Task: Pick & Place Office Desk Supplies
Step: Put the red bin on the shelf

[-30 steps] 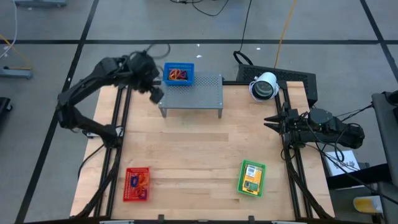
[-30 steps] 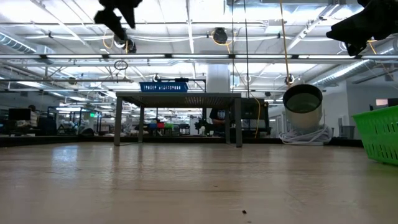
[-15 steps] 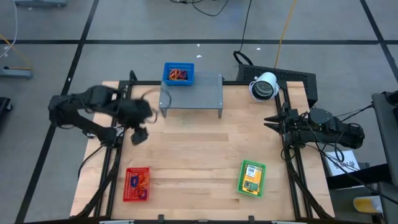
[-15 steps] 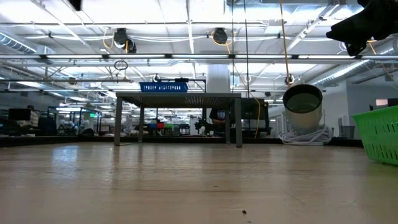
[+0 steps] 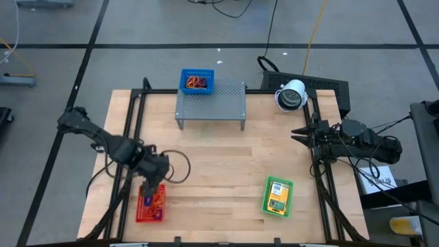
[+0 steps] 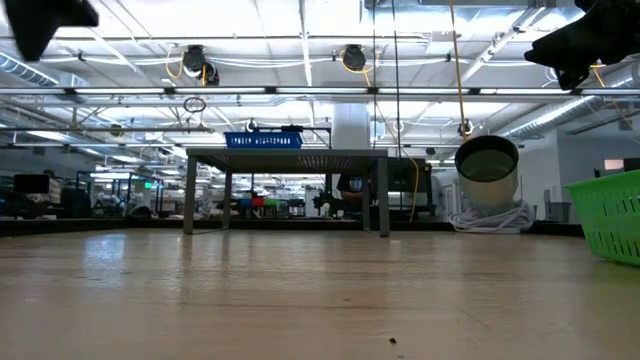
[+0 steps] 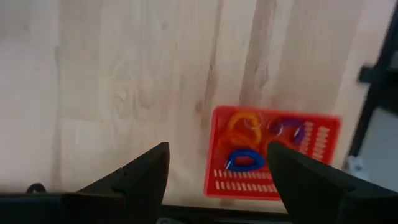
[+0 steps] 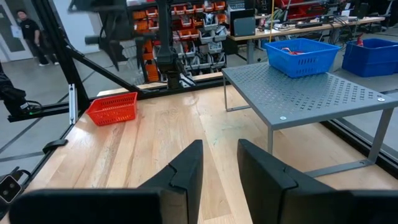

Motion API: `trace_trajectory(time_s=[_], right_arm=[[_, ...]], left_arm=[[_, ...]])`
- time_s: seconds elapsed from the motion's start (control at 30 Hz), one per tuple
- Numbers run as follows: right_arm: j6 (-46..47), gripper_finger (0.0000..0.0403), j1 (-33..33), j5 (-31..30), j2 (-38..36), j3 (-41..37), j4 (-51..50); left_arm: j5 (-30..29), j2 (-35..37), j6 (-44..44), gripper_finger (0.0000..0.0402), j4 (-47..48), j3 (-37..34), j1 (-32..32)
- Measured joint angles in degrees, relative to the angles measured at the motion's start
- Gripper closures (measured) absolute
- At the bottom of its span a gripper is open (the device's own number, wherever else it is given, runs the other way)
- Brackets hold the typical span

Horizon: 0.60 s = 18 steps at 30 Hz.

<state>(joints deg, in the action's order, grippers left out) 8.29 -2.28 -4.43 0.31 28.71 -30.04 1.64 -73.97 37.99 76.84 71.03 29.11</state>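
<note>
Your left gripper (image 7: 217, 180) hangs above the near-left part of the pale wooden tabletop (image 5: 212, 165), its two dark fingers (image 7: 140, 174) spread wide with nothing between them. Directly below it sits the red mesh basket (image 5: 151, 204), and in the left wrist view you can see what that basket holds: orange rubber-band loops (image 7: 244, 119), a small blue ring (image 7: 244, 158) and a purple-looking loop (image 7: 287, 129) beside them. From overhead the gripper overlaps the basket's far rim, but you cannot tell how high above it the fingers stand. The left arm (image 5: 103, 140) folds back from there to the table's left edge.

Your right gripper (image 5: 300, 134) waits at the right edge of the table, pointing inward, its fingers (image 8: 186, 165) a narrow gap apart and holding nothing.

Farther off, the grey perforated metal shelf (image 5: 211, 103) stands at the far middle of the table, with the blue mesh basket (image 5: 197, 81) on its far-left corner; red and orange loops (image 5: 197, 83) lie inside it. The green mesh basket (image 5: 277, 196) sits near the front right, holding a yellow-orange packet (image 5: 278, 191). A white cylindrical camera (image 5: 291, 95) rests at the far-right corner
</note>
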Motion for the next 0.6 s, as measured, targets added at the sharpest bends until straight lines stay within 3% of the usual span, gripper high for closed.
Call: trace_trajectory(time_s=[0.17,0.6], right_arm=[[0.0,0.0314,0.0,0.0,0.0,0.0,0.0],[0.0,0.0314,0.0,0.0,0.0,0.0,0.0]], left_arm=[[-0.2,0.0,2.3,0.0126,-7.7,-7.2,1.9],[0.7,0.0,7.4,0.0136,-15.1,-19.8,6.3]])
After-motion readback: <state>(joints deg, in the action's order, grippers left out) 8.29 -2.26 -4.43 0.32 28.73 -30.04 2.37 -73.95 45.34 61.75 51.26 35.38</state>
